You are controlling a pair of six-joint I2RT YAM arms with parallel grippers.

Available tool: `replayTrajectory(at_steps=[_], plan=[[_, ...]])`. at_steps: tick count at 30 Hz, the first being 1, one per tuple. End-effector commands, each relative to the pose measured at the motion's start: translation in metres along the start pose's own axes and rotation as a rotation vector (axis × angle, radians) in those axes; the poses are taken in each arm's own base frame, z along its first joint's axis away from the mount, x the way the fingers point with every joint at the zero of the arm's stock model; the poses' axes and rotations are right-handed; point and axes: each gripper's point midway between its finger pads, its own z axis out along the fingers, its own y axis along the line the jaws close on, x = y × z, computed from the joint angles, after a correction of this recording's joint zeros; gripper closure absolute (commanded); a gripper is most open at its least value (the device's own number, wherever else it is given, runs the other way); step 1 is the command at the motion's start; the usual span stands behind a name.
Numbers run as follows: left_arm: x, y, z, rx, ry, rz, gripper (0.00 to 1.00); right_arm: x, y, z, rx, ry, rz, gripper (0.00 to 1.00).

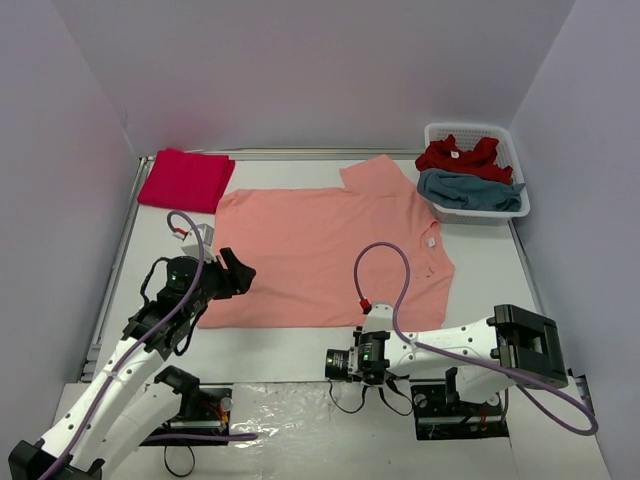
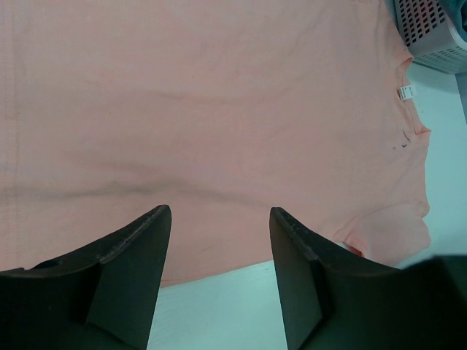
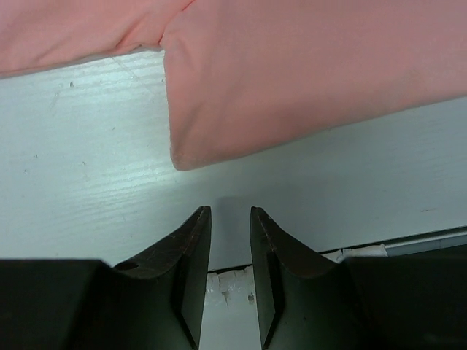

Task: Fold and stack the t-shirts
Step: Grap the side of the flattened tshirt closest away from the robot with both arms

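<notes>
The salmon t-shirt lies spread mid-table, folding unfinished, a crimson t-shirt folded far left, a red t-shirt and teal t-shirt waiting in the basket far right; the left gripper is partly open over its near-left hem, the right gripper, narrow and empty, over bare near table.

White shells and black joints are seen on the left arm at seven o'clock and the right arm at five. Purple cables are looped over both. The left claw and right claw are formed of black wedge-shaped fingers.
</notes>
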Motion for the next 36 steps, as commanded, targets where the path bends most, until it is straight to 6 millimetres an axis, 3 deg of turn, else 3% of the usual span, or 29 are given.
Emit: replayTrajectory(at_steps=[1,6,13,21,36], plan=[[-0.006,-0.003,-0.002,0.008,-0.030,0.020,0.45,-0.017,-0.011,0.001,0.060,-0.101,0.053,0.75],[0.000,-0.004,0.000,0.012,-0.015,0.031,0.45,-0.028,-0.009,-0.003,0.033,-0.141,0.134,0.73],[0.003,-0.008,0.000,0.018,-0.002,0.047,0.45,-0.030,-0.022,-0.005,0.027,-0.139,0.246,0.77],[0.006,-0.010,0.001,0.024,0.012,0.056,0.45,-0.032,-0.035,-0.002,0.057,-0.164,0.294,0.71],[0.014,-0.013,0.005,0.034,0.042,0.071,0.45,-0.049,-0.043,0.002,0.042,-0.247,0.357,0.64]])
